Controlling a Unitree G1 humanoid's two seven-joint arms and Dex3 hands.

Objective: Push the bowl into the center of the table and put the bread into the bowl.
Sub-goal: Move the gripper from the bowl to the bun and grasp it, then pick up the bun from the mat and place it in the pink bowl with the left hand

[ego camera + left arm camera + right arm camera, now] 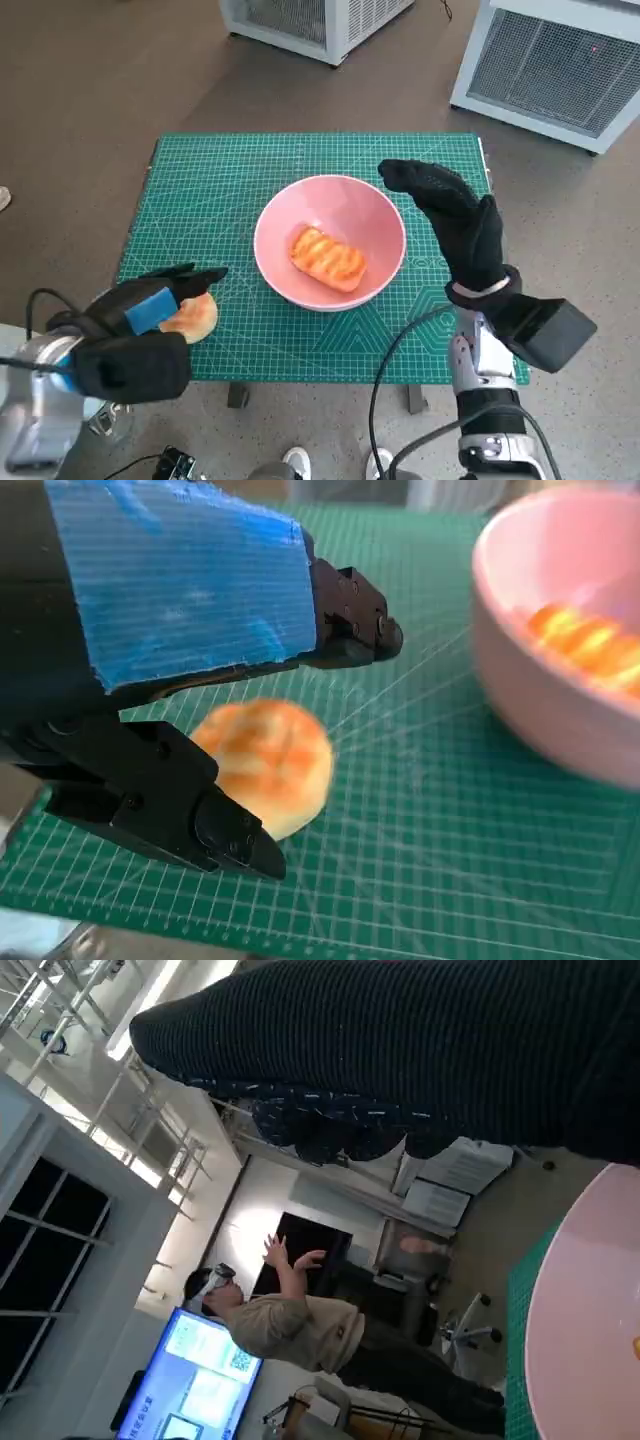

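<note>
The pink bowl [330, 240] sits mid-frame on the green worktop [220, 180] with one bread [327, 258] already inside. A second bread [192, 317] lies lower left. Close your left hand [140, 325] gently around it; its fingers [215, 825] are spread either side, not gripping. Your right hand [455, 225] is raised beside the bowl's right rim, fingers extended, holding nothing.

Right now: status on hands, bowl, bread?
Left hand open around round bread, not gripping. Right hand open, raised beside bowl. Bowl mid-table, one bread inside. Nothing in the way.
</note>
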